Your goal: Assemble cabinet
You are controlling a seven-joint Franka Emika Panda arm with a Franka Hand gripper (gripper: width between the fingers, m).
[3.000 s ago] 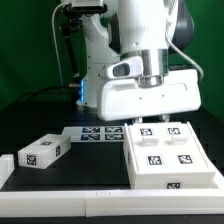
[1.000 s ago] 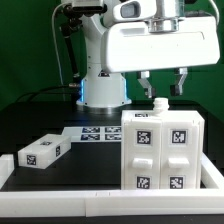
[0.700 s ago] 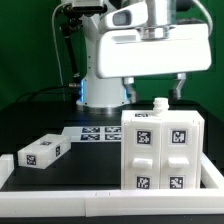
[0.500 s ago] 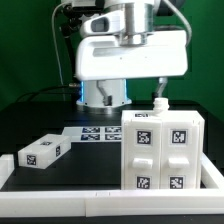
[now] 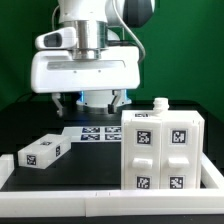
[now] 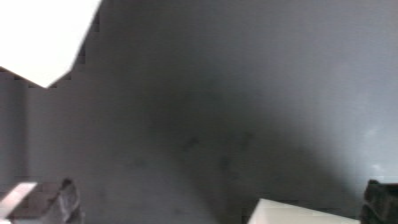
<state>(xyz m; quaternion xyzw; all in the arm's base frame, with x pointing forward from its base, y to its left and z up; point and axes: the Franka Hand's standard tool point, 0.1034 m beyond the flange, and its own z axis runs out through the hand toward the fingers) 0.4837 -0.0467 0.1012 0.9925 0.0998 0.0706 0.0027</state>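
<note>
- The cabinet (image 5: 160, 150) stands upright on the counter (image 5: 25, 125) at the exterior view's right. It has not moved since a second ago; three seconds ago it lay flat.
- A small white peg (image 5: 157, 105) sits on its top, at 12 o'clock.
- The marker board (image 5: 95, 132) lies near it at 9 o'clock, and a loose panel (image 5: 42, 152) lies farther out the same way.
- The fingers (image 5: 91, 102), above the cabinet a second ago, now hang at its 10 o'clock, spread wide and gripping nothing.

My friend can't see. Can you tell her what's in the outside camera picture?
A white robot arm's open gripper hangs empty above a black table. On the exterior view's right the white cabinet stands upright, covered in black-and-white square tags. A small tagged panel lies at the left, with the marker board between them, further back.
</note>
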